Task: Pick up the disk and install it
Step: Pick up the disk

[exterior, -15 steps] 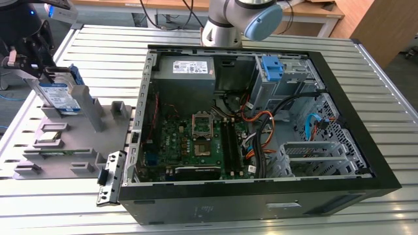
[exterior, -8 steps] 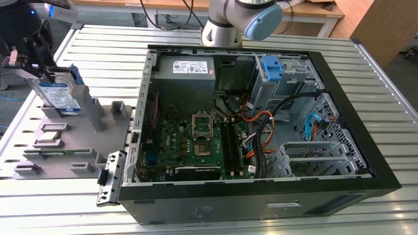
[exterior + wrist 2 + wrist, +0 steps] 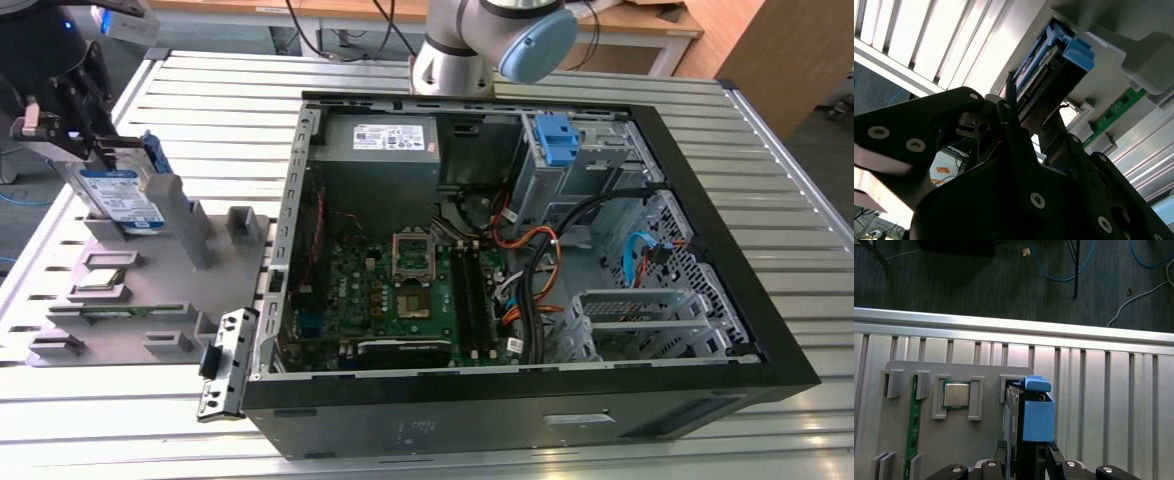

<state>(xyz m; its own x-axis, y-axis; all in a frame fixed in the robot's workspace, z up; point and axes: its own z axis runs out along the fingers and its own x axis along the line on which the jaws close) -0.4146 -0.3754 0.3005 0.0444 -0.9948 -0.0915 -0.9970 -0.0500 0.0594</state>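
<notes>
Straddling the disk (image 3: 1038,420), end effector (image 3: 1026,458), upright in grey fixture (image 3: 986,440) slot (processor (image 3: 956,395) in adjacent pocket)

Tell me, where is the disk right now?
The disk stands upright in the grey holder on the exterior view's left, beside the open computer case, under the gripper.

The disk (image 3: 118,200) stands upright in a grey fixture (image 3: 147,290) by the bench (image 3: 200,90) edge at the exterior view's left. The gripper (image 3: 80,150) is at its top. An open computer case (image 3: 747,330) lies alongside.
</notes>
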